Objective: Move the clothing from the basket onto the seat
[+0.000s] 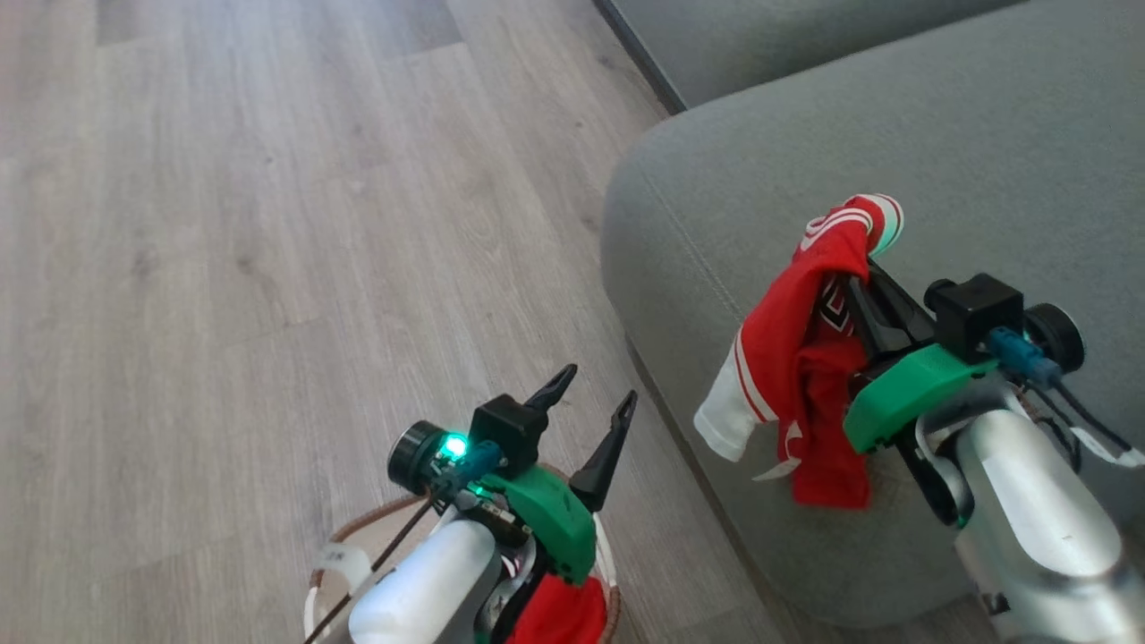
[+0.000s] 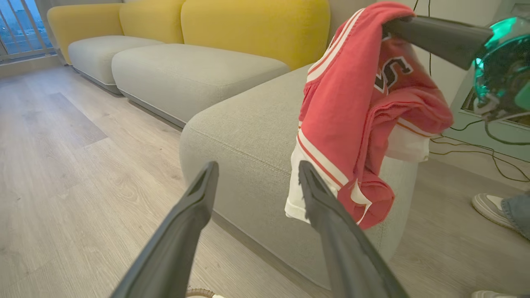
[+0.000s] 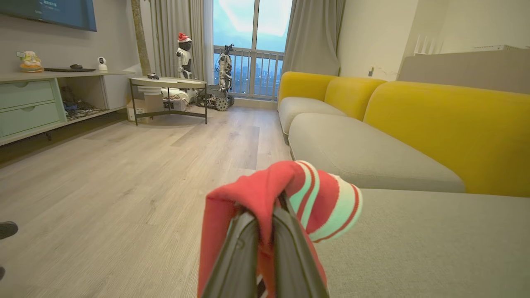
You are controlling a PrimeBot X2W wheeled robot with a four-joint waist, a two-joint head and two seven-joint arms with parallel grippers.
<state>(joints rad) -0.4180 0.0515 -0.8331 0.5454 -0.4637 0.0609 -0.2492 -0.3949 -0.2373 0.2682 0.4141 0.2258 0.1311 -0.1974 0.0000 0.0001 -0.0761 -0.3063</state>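
Pale wood-look floor (image 1: 268, 224) is seen left of the seat (image 1: 939, 161), whose rounded grey-green corner is shown at the upper right of the head view. One white-striped red garment (image 1: 796, 358) is clamped between the fingers (image 3: 292, 252) of the right gripper (image 3: 267, 207), which are clenched on a fold of it. The garment is held over the seat's front corner and is draped down past the seat's edge; whether it is touching the cushion cannot be judged surely. The left gripper (image 1: 599, 383) is held beside the seat, over the basket (image 1: 376, 521) on the floor, its fingers spread apart and grasping nothing. What appears to be a second red garment (image 1: 559, 613) is seen in the basket, largely hidden by the left arm.
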